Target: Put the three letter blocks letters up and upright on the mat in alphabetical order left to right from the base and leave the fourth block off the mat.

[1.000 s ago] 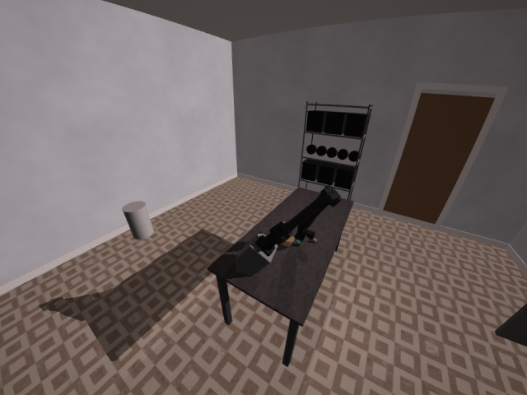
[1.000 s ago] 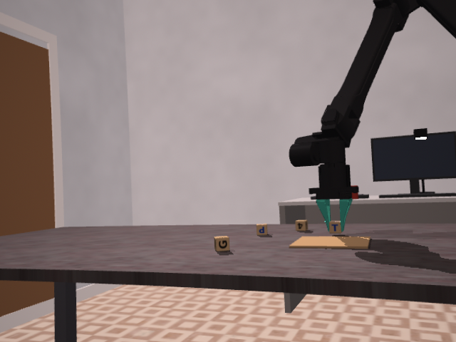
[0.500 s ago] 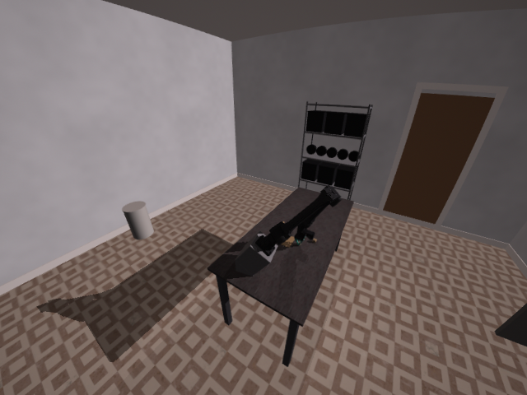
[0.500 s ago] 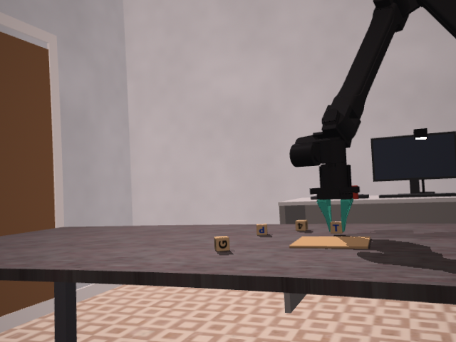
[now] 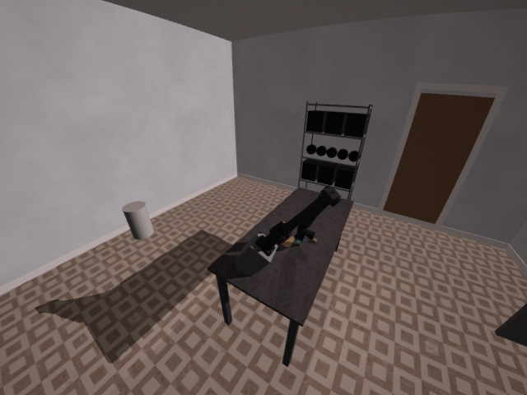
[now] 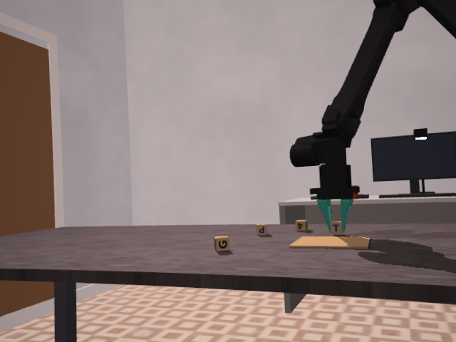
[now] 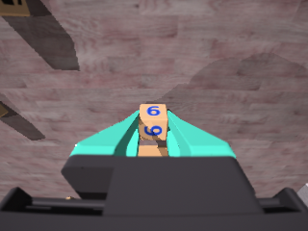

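Evidently, viewed from the side and read left to right, the G-sided block (image 6: 221, 244) stands first, nearer the near edge of the desk (image 5: 293, 278) (image 6: 147, 254) than the others. Next, the P-sided block (image 6: 261, 229) and the 4-sided block (image 6: 301, 225) rest farther back, toward the far edge. These three are off the mat (image 6: 323, 241), presumably awaiting placement; their top faces cannot be read.

At right, the gripper (image 5: 298, 241) (image 6: 336, 230) (image 7: 153, 115) points down behind the mat as seen from the near edge. Its fingers pinch the T-sided block (image 6: 335, 226) (image 7: 153, 121), one finger on each side, at their tips. A shadow beneath suggests slight clearance from the desk. Both faces visible from the wrist bear numerals, so this is probably the fourth block, held for setting down off the mat. Its clearance from the mat needs checking before release.

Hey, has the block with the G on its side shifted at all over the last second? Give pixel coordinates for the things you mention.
No. In the exterior view, the G block (image 6: 221, 244) shows no visible shift against the tan mat (image 5: 289, 241) (image 6: 328, 242).
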